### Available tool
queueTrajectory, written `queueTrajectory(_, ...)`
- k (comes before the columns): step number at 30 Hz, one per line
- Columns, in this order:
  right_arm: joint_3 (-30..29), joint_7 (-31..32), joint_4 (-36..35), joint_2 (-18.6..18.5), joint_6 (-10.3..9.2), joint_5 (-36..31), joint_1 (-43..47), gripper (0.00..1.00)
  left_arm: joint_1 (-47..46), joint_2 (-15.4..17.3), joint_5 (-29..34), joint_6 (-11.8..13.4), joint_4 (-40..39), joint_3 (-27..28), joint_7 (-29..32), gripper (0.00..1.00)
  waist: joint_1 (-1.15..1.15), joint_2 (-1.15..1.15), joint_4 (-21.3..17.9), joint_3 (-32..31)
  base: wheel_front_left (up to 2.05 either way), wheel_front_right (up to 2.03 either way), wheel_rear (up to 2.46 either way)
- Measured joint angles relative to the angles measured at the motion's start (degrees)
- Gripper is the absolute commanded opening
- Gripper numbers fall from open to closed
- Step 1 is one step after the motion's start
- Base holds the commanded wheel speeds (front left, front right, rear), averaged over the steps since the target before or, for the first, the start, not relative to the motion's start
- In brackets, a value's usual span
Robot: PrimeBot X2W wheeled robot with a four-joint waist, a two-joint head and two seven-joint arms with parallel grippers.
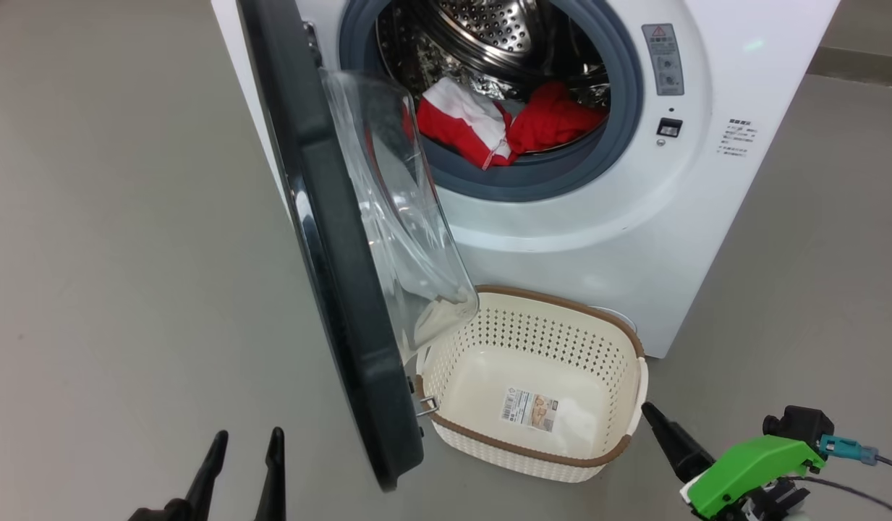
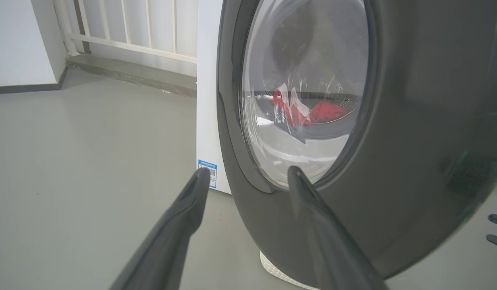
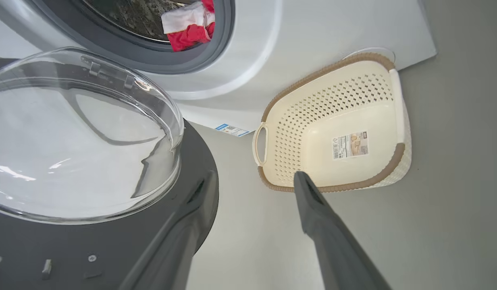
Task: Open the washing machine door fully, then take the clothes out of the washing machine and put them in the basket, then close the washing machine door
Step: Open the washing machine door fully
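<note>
Clothes [image 1: 547, 119]: crumpled red-and-white fabric.

The washing machine [image 1: 597, 239] is showing a plain white body, a grey gasket [image 1: 626, 94] and a steel drum [image 1: 489, 29] patterned with small round holes, while the washing machine door [image 1: 330, 239] is showing a glossy black rim around clear glass. The clothes [image 1: 511, 123] are showing bright red with white panels. The basket [image 1: 532, 333] is showing cream-white walls dotted with rows of holes under a brown woven-look rim, and the floor [image 1: 113, 253] is showing plain grey
</note>
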Motion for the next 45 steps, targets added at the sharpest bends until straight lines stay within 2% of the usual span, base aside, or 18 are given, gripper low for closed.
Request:
queueTrajectory(4,4.8,-8.0,0.4,-1.8,0.0,-5.1,0.0,1.0,0.0,0.0,0.4,0.0,0.1,0.4,0.0,1.0,0.0,0.0,-0.5,-0.3,0.0,0.0,0.0)
queueTrajectory(6,6.2,-9.9,0.5,-2.2,0.0,-6.4,0.0,1.0,0.0,0.0,0.4,0.0,0.1,0.5,0.0,1.0,0.0,0.0,-0.6,-0.5,0.0,0.0,0.0)
queueTrajectory(7,8.9,-13.6,1.2,-3.0,0.0,-9.0,0.0,1.0,0.1,0.0,0.5,0.0,0.1,0.7,0.0,1.0,0.0,0.0,-0.9,-0.7,0.0,0.0,0.0)
queueTrajectory(13,11.0,-16.7,2.7,-4.7,0.0,-16.3,0.0,1.0,0.3,0.0,0.8,-0.1,0.2,0.8,0.0,1.0,0.0,0.0,-1.4,-1.1,0.0,0.0,0.0)
queueTrajectory(14,9.2,-16.7,2.4,-4.6,0.01,-18.8,0.0,1.0,0.4,0.0,0.8,-0.1,0.2,0.9,0.0,1.0,0.0,0.0,-1.5,-1.2,0.0,0.0,0.0)
queueTrajectory(15,4.9,-16.7,0.5,-4.6,0.01,-24.2,0.0,1.0,0.6,0.0,0.9,-0.1,0.2,1.1,0.0,1.0,0.0,0.0,-1.7,-1.2,0.0,0.0,0.0)
queueTrajectory(16,4.9,-16.7,0.5,-4.6,0.01,-24.2,0.0,1.0,0.6,0.0,0.9,-0.1,0.2,1.1,0.0,1.0,0.0,0.0,-1.7,-1.2,0.0,0.0,0.0)
queueTrajectory(21,-4.3,-16.9,-6.2,-1.7,0.01,-38.8,4.6,1.0,1.0,0.0,0.9,-0.1,0.2,1.2,0.0,1.0,0.0,0.0,-1.7,-1.4,0.0,0.0,0.0)
queueTrajectory(28,-12.0,-16.9,-14.8,2.8,0.01,-51.4,11.1,1.0,1.2,0.0,1.0,-0.1,0.0,1.5,0.0,1.0,0.0,0.0,-1.5,-1.9,0.0,0.0,0.0)
queueTrajectory(36,-15.2,-17.0,-17.1,5.2,0.01,-58.1,15.2,1.0,1.2,0.0,1.0,-0.1,-0.4,1.6,0.0,1.0,0.0,0.0,-1.4,-2.1,0.0,0.0,0.0)
queueTrajectory(45,-16.4,-17.0,-17.3,5.9,0.01,-59.2,15.2,1.0,1.2,0.0,0.5,-0.1,-0.6,1.7,0.0,1.0,0.0,0.0,-1.5,-1.9,0.0,0.0,0.0)
